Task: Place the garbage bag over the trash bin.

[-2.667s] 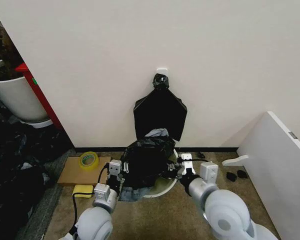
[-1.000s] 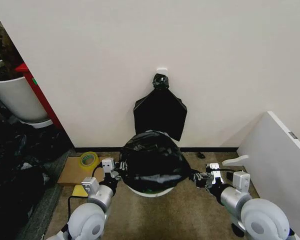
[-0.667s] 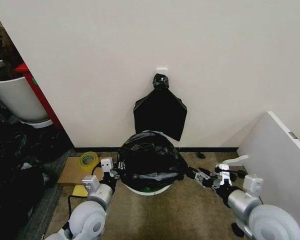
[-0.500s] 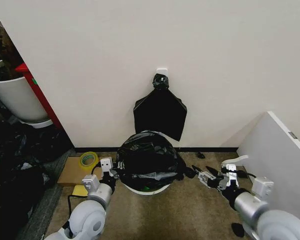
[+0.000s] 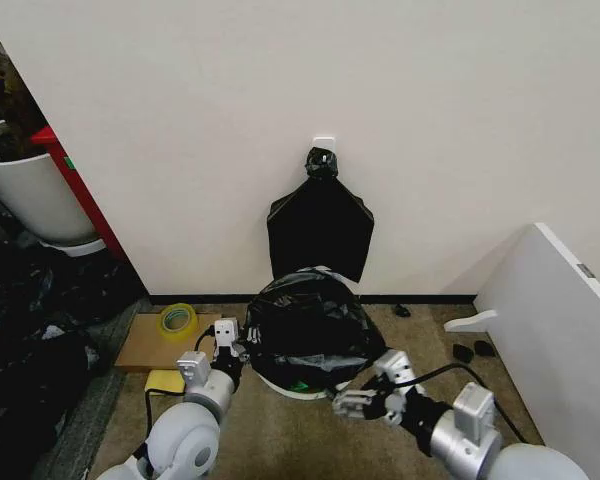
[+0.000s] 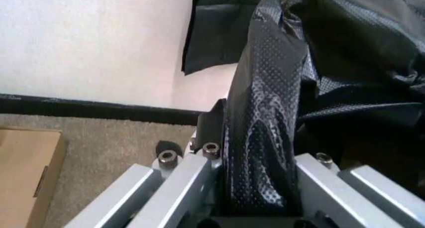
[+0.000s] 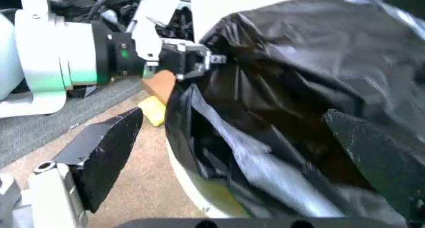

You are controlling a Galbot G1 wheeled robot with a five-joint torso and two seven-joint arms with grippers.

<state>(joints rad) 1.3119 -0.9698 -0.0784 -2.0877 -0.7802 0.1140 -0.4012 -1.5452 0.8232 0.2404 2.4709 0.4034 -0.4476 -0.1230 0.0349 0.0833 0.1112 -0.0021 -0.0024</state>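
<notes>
The glossy black garbage bag (image 5: pixel 305 322) is draped over the cream-white trash bin (image 5: pixel 288 389), and only the bin's lower rim shows under it. My left gripper (image 5: pixel 236 346) is at the bin's left side, shut on a stretched strip of the garbage bag (image 6: pixel 262 138). My right gripper (image 5: pixel 352 404) hovers low in front of the bin, open, with nothing held. In the right wrist view its black fingers (image 7: pixel 99 151) stand wide apart facing the crinkled garbage bag (image 7: pixel 299 83) and a bit of the trash bin (image 7: pixel 199 190). The left gripper (image 7: pixel 192 58) shows beyond.
A flat black bag bundle (image 5: pixel 320 225) hangs on the wall behind the bin. A yellow tape roll (image 5: pixel 178 320) lies on a cardboard box (image 5: pixel 145 350) at the left. A large white tub (image 5: pixel 30 195) stands far left and a white board (image 5: pixel 565 330) leans at the right.
My right gripper let go of the bag's right edge and swung from the bin's right side round to its front. The bag has slackened over the bin. The left gripper kept its hold.
</notes>
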